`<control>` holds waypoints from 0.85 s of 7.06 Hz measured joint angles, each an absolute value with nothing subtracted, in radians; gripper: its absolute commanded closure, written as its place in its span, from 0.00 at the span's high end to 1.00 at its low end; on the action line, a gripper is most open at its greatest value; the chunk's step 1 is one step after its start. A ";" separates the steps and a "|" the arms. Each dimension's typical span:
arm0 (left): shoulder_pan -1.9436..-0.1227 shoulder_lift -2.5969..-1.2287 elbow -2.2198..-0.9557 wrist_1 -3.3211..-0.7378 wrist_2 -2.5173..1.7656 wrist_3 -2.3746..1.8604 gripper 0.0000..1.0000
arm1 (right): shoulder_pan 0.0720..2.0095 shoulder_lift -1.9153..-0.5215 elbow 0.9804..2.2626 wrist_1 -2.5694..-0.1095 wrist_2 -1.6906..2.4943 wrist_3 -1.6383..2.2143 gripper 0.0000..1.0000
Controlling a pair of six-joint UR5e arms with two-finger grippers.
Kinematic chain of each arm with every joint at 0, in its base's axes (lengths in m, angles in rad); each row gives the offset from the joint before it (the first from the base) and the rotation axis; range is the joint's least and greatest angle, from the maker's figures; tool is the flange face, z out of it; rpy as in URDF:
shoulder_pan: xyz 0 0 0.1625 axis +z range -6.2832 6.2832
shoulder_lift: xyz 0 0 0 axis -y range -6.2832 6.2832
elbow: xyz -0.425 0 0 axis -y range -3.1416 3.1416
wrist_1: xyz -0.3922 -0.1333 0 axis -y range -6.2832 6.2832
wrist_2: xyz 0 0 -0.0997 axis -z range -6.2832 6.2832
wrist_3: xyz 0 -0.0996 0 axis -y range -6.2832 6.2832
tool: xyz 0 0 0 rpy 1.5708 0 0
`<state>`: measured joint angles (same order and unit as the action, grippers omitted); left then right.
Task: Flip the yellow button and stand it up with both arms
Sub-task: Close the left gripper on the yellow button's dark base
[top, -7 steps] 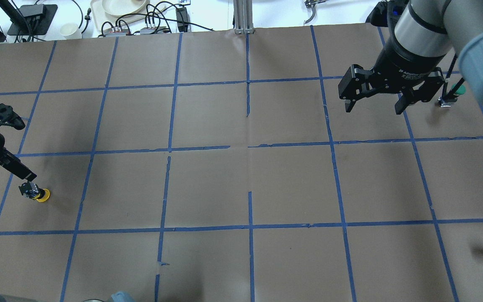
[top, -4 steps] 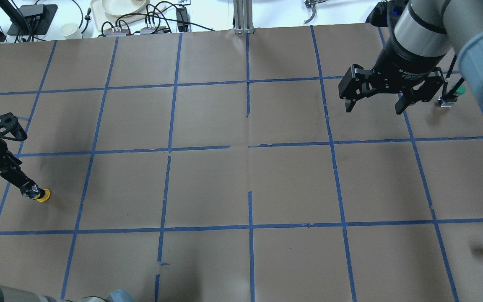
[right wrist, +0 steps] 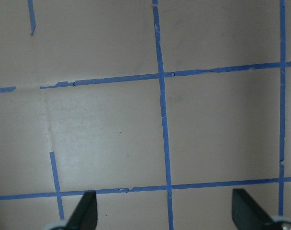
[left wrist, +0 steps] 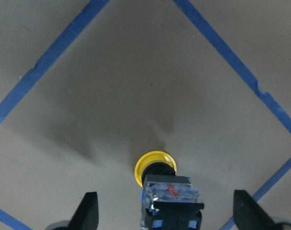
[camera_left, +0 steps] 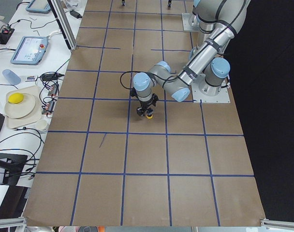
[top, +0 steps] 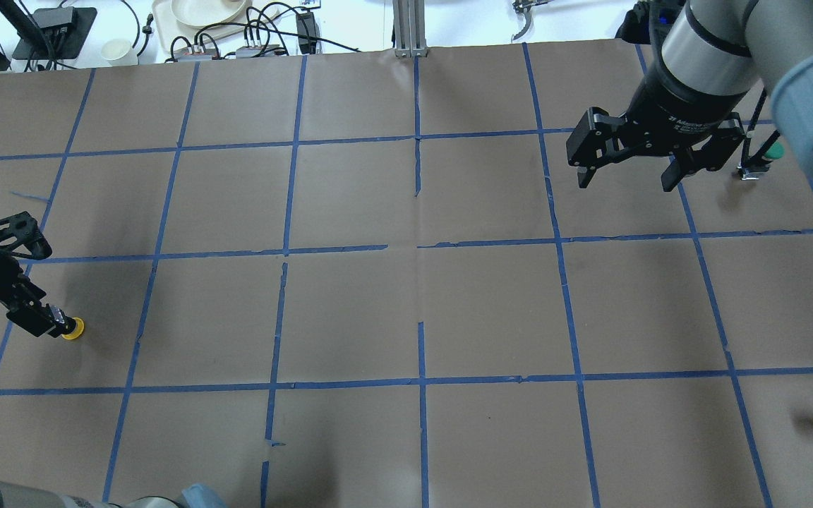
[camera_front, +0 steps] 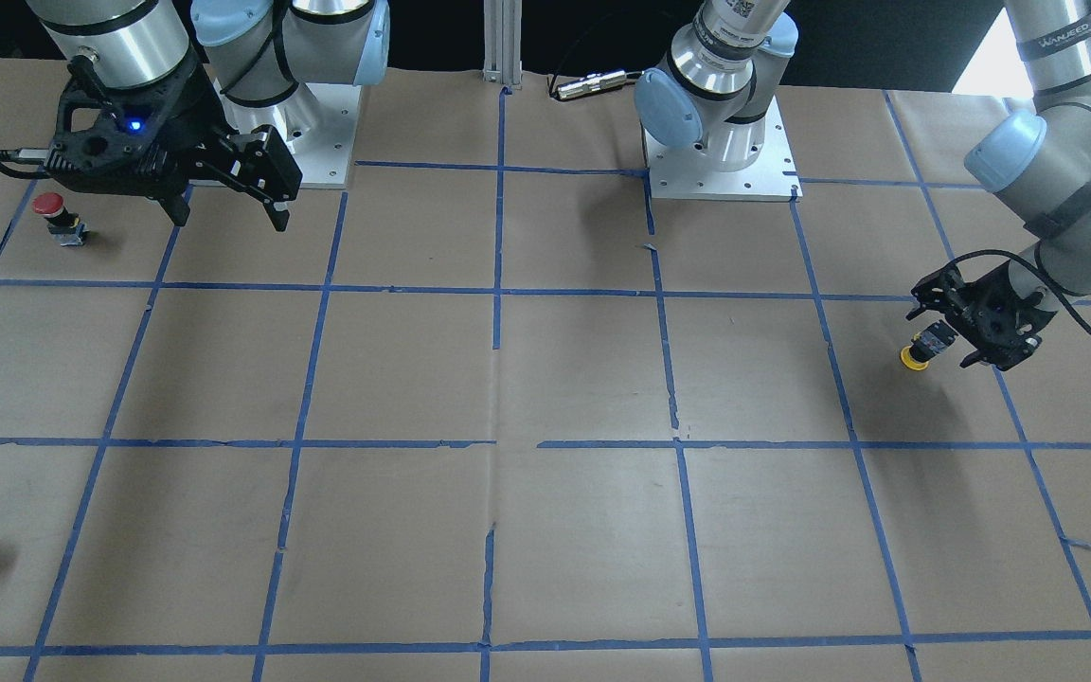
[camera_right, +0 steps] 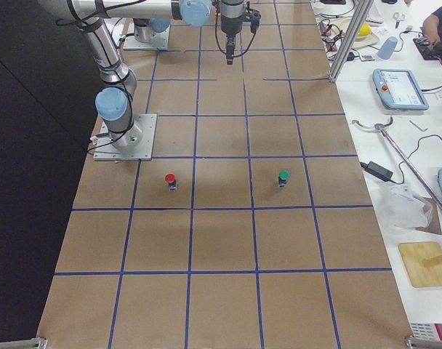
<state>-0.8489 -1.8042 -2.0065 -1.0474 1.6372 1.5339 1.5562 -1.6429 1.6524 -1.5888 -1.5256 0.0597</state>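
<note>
My left gripper (left wrist: pixel 165 211) is low over the brown paper (left wrist: pixel 136 72), and its two fingers (left wrist: pixel 90 213) are spread wide. The yellow button (left wrist: pixel 155 167) is between them, in the middle of the gap, and both fingers are apart from it. Its yellow cap is down on the paper, on the side far from my wrist, and its contact block (left wrist: pixel 173 194) points toward my wrist camera. My right gripper (top: pixel 623 180) hangs well apart from the button, higher above the paper, and its fingers are also spread wide. Below them lie the paper and the blue tape lines (right wrist: pixel 162 120). To the right of this gripper a green-capped button (top: pixel 771 151) sits on the paper. The front view shows a red-capped button (camera_front: pixel 51 206) on that same side.
</note>
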 measured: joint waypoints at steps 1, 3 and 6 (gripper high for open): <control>-0.849 -1.804 -2.008 -1.041 1.637 1.550 0.41 | 1.557 -1.641 1.653 -1.589 -1.528 0.060 1.00; -0.849 -1.804 -2.007 -1.029 1.638 1.568 0.10 | 1.557 -1.637 1.653 -1.590 -1.533 0.060 1.00; -0.863 -1.784 -1.977 -1.059 1.622 1.545 0.09 | 1.560 -1.641 1.643 -1.600 -1.527 0.056 1.00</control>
<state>-0.8632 -1.7837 -1.9773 -1.0590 1.6217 1.5446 1.5600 -1.6408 1.6428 -1.5996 -1.5272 0.0562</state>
